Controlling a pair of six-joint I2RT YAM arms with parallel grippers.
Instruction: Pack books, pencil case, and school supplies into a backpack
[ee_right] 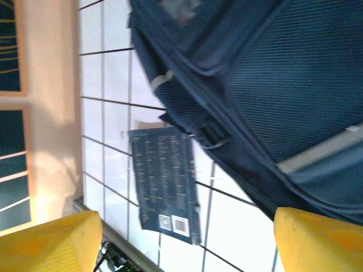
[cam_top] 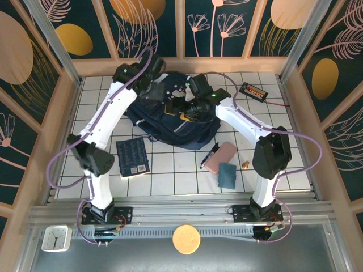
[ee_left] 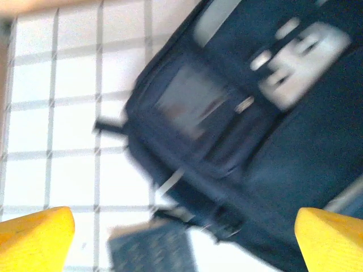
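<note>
Packing | navy book (cam_top: 133,157), pink pencil case (cam_top: 222,157), pen (cam_top: 209,157), teal item (cam_top: 228,175) are lying outside your backpack (cam_top: 187,134) | both jaws gaping wide, empty

Left arm (cam_top: 105,119): rises from its near-left base, elbow bent out to the left, forearm reaching far and inward. Left gripper (cam_top: 152,93): pointing down, jaws spread wide, yellow fingertips (ee_left: 35,238) at the lower corners of its wrist view. Right arm (cam_top: 245,122): elbow out right, forearm reaching far-left. Right gripper (cam_top: 190,110): jaws wide apart.
</note>
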